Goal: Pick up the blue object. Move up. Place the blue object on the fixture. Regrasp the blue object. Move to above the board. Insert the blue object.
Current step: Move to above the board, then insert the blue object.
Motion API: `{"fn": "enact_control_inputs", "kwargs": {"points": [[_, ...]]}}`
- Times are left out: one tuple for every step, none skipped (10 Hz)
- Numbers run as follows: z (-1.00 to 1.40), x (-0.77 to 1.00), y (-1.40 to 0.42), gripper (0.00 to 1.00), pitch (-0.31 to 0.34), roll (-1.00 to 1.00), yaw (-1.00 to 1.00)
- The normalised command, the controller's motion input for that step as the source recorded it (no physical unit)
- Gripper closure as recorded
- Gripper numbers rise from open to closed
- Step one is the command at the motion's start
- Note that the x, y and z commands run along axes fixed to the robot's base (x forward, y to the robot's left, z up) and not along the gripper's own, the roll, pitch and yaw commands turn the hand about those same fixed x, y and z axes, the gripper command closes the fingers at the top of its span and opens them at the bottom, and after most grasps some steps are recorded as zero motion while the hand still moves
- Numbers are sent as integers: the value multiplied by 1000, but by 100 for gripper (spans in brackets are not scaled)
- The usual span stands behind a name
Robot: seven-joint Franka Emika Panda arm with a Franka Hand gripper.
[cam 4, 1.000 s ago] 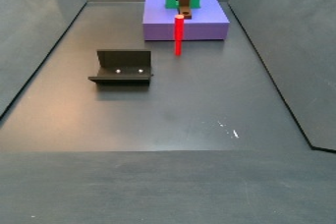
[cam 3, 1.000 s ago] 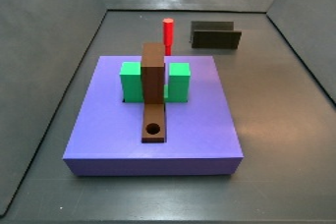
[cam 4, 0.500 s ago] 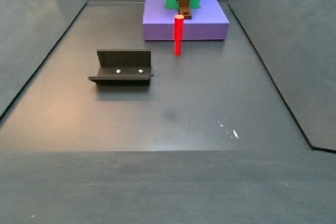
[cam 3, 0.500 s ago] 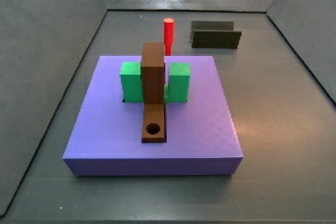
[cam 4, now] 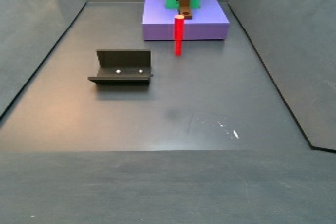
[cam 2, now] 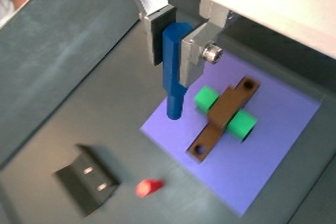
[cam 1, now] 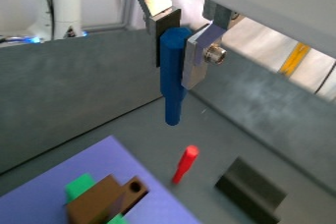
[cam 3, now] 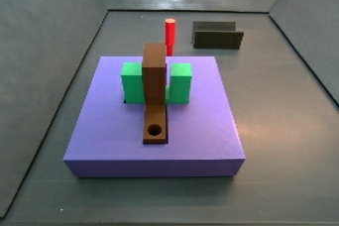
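The violet slab [cam 3: 157, 121] is the largest item and sits on the grey floor [cam 4: 184, 120] as a base. It carries the board [cam 3: 155, 91], which runs lengthwise between two green blocks [cam 3: 133, 82]. In my reading, the blocks keep the plank from sliding when a peg is pushed in. The board's round holes lie one at each end and are empty, so insertion is not yet done.

The fixture [cam 4: 122, 68] stands on the floor well apart from the slab. Its recess is bare, so the blue object has not been set there.

A red peg [cam 3: 169, 34] stands upright on the floor, between slab and fixture in a side view. It is not part of this task.

The gripper [cam 1: 174, 46] shows only in the wrist views and is out of frame in both side views, so I judge it to be high above the scene. Its silver fingers [cam 2: 196, 43] are clamped on the upper part of the blue object [cam 1: 172, 76]. The peg hangs at a slant, with most of its length free below the pads.

Judgement: pick-up is done and the move up is under way or complete. A grip near the top leaves the lower end free to seat in the fixture for the regrasp.
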Motion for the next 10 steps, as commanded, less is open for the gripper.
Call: {"fn": "enact_control_inputs", "kwargs": {"points": [[14, -64, -9, 100, 126, -1000, -43], [-4, -67, 36, 100, 101, -1000, -26], [8, -65, 47, 100, 38, -673, -9], [-14, -63, 42, 100, -3, -465, -2], [3, -54, 19, 100, -27, -213, -1], [0, 0, 0, 100, 0, -6, 0], [-143, 0, -34, 100, -21, -74, 0], [-180, 0, -74, 100, -54, -144, 0], [-214, 0, -249, 100, -86, -249, 0], [-317, 0, -440, 100, -140, -300, 60]]}}
